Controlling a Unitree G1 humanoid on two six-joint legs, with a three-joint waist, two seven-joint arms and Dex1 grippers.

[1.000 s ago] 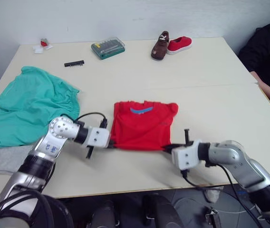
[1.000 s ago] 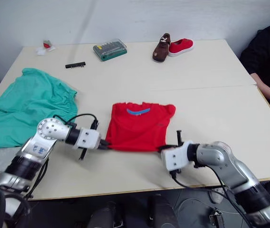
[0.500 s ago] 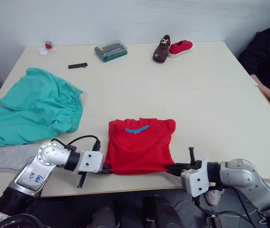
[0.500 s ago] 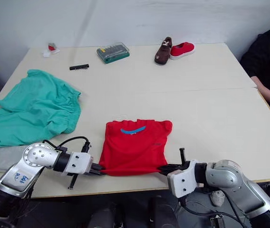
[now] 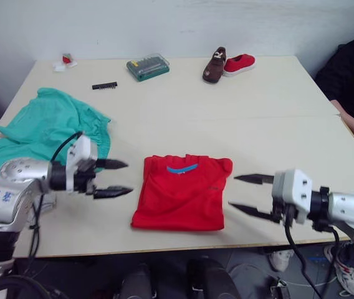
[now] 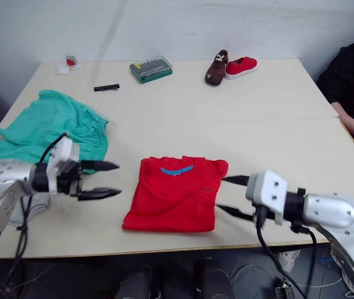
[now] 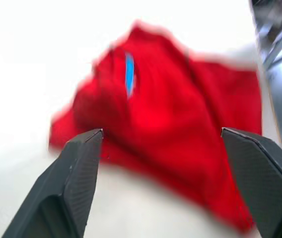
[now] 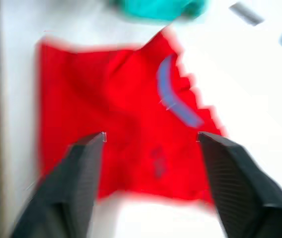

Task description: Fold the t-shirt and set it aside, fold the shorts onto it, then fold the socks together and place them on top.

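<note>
The red t-shirt point(image 5: 183, 193) lies folded in a neat rectangle near the table's front edge, its blue neck label on the far side. My left gripper point(image 5: 129, 177) hovers open just left of the t-shirt, fingers pointing at it, nothing between them. On the t-shirt's right side my right gripper point(image 5: 232, 192) is open too and empty. Both wrist views look onto the t-shirt point(image 7: 180, 124) between spread fingers. The teal shorts point(image 5: 46, 124) lie crumpled at the left. A strip of the grey socks point(image 6: 38, 202) peeks out behind my left arm.
At the far edge stand a brown shoe point(image 5: 213, 64) and a red shoe point(image 5: 237, 61), a green bit case point(image 5: 148, 66), a black bit strip point(image 5: 104, 85) and a small red-white item point(image 5: 65, 61). A person in black point(image 5: 351, 75) sits at the right.
Both grippers let go of the t-shirt's near corners, opened wide and drew back to either side. The t-shirt stays flat and folded. The camera shifted a little.
</note>
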